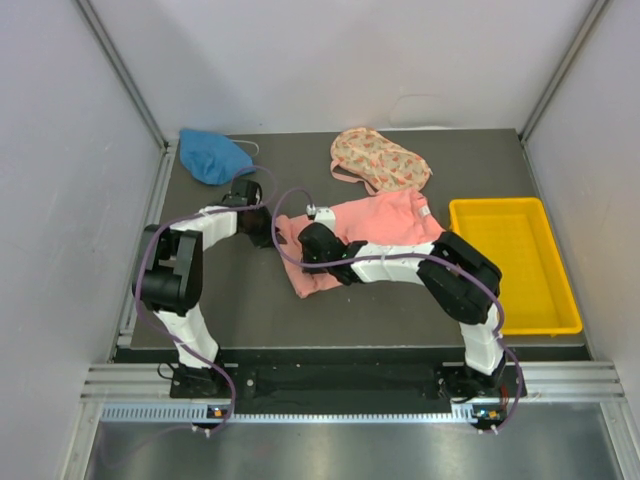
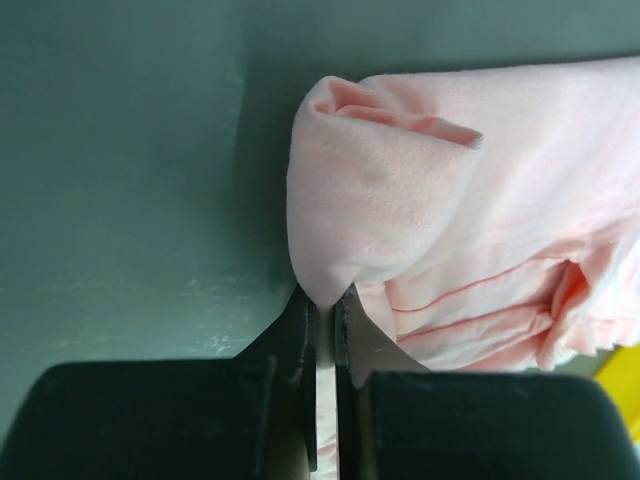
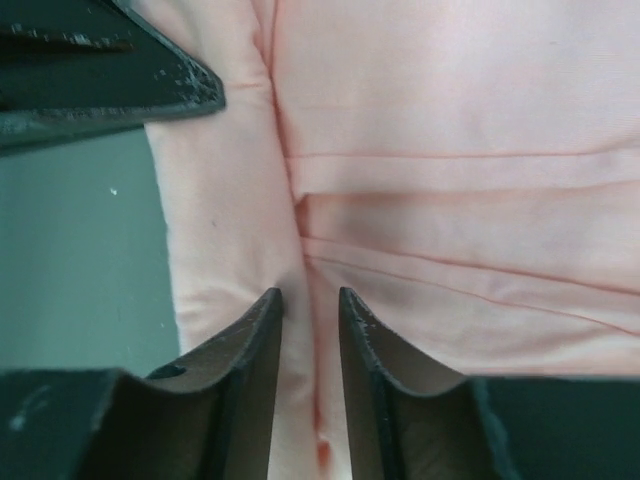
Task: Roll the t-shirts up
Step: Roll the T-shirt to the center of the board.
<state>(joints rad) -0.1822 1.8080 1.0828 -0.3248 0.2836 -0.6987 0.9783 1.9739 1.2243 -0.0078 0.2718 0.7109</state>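
Looking down on a dark table point(image 1: 250, 300) with three t-shirts scattered over it. Got the pink t-shirt point(image 1: 385, 222) lying rumpled around the middle, just beside a yellow tray point(image 1: 512, 262) on its right. Blue t-shirt point(image 1: 213, 155) bunched up in the far left corner, floral t-shirt point(image 1: 380, 160) by the far edge, just past the pink one.

Both arms reaching into the left end of the pink one, left arm from the left, right arm bent across from the right side.

Left gripper point(image 2: 326, 300): jaws squeezed almost flat together, pinching a puffed-up fold at the shirt's edge right at the tips. Fold bulging above the fingertips, rest of the cloth trailing off to the right in loose pleats, bare table off to the left.

Right gripper point(image 3: 310, 300): pointed down onto the flatter cloth, jaws drawn close with only a thin slot between, the pink fabric lying loose beneath. A few pressed lines running sideways across the cloth beyond the tips. Edge of the shirt just left of the left-hand finger, grey table after that.

Also a pair of scuffed black fingers point(image 3: 150, 90) poking into the top left corner of the right wrist view, sitting over the shirt's edge. Probably the other gripper, but can't say for sure from that sliver.
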